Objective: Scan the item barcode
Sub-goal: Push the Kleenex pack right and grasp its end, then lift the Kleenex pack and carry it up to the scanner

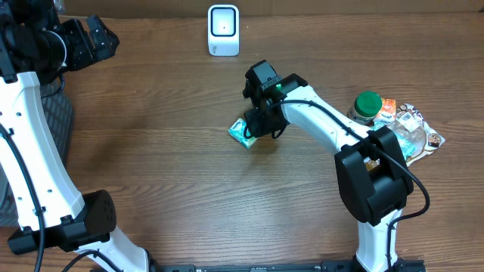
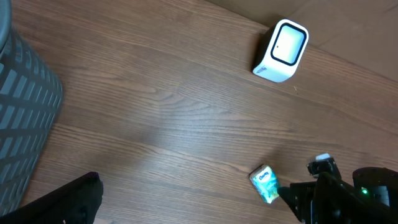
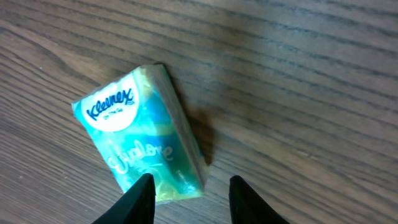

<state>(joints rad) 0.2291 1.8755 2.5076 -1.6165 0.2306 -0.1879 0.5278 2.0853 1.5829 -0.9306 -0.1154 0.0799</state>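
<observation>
just below right gripper (image 3: 193, 186), tissue pack (image 3: 140, 134)

Outward construction of the two arms.
The left arm (image 1: 30, 128) and right arm (image 1: 321, 122) have white tubular links joined by bulky black housings, with thin black cables (image 1: 420, 189) running alongside; a green indicator light (image 1: 278, 87) marks the right wrist, and the right gripper (image 3: 194, 202) bears black, tapering fingers (image 3: 142, 200).

Tissue pack (image 3: 140, 140): teal-blue w/ yellow-green swirls, white logo patch, blue lettering. Scanner (image 1: 223, 29): white, black-rimmed window. Table (image 1: 166, 151): brown, wood-grain streaks. Jar lid (image 1: 368, 103): green. Basket (image 2: 25, 118): grey, grid patt.
</observation>
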